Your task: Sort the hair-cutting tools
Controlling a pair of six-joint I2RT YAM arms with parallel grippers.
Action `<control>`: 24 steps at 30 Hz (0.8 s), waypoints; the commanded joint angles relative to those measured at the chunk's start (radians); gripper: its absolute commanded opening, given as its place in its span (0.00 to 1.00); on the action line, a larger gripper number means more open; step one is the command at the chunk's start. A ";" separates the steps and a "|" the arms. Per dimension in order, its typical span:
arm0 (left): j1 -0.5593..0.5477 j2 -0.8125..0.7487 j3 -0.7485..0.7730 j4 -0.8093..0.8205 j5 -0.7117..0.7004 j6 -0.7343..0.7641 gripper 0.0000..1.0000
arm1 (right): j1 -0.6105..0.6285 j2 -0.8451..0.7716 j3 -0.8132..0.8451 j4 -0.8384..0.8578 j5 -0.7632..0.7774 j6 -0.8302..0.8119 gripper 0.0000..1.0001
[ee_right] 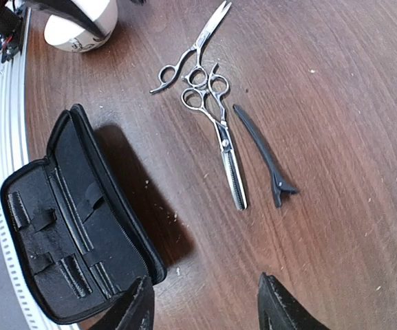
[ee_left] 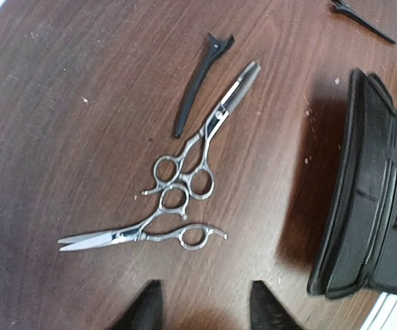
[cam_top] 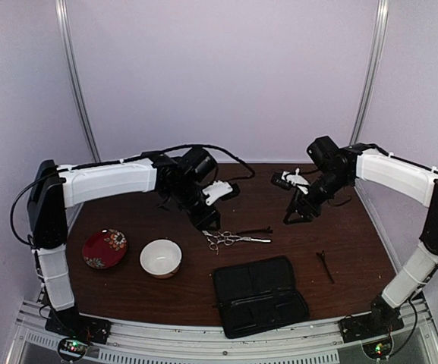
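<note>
The two silver scissors (ee_left: 184,184) lay mid-table, their ring handles overlapping, with a black clip (ee_left: 197,86) just beside one blade. The left gripper (ee_left: 205,313) and the right gripper (ee_right: 208,309) hung nearby, fingers apart and empty. Lifting one pair could, I think, drag the other, and the two arms could collide there. The table (cam_top: 355,227) was dark wood grain with pale specks, and the walls were plain lilac.

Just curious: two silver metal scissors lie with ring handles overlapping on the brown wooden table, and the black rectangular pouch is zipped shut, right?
Not shut: the black rectangular pouch lies open, its inner straps showing in the right wrist view. The two silver metal scissors do lie overlapping on the brown wooden table.
</note>
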State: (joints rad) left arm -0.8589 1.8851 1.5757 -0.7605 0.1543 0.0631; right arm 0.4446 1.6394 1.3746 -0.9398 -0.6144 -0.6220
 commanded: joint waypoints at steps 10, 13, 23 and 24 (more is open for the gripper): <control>0.005 0.272 0.264 -0.103 0.150 0.132 0.21 | -0.033 -0.181 -0.203 0.221 -0.071 0.093 0.52; 0.000 0.298 0.273 -0.109 0.151 0.146 0.26 | -0.032 -0.171 -0.210 0.226 -0.073 0.086 0.52; -0.044 0.389 0.334 -0.112 0.086 0.180 0.22 | -0.032 -0.153 -0.215 0.222 -0.103 0.079 0.52; -0.046 0.400 0.339 -0.112 0.087 0.183 0.21 | -0.032 -0.150 -0.215 0.222 -0.102 0.078 0.52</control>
State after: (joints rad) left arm -0.8894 2.2570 1.8702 -0.8696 0.2550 0.2173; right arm 0.4183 1.4750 1.1648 -0.7296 -0.6868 -0.5426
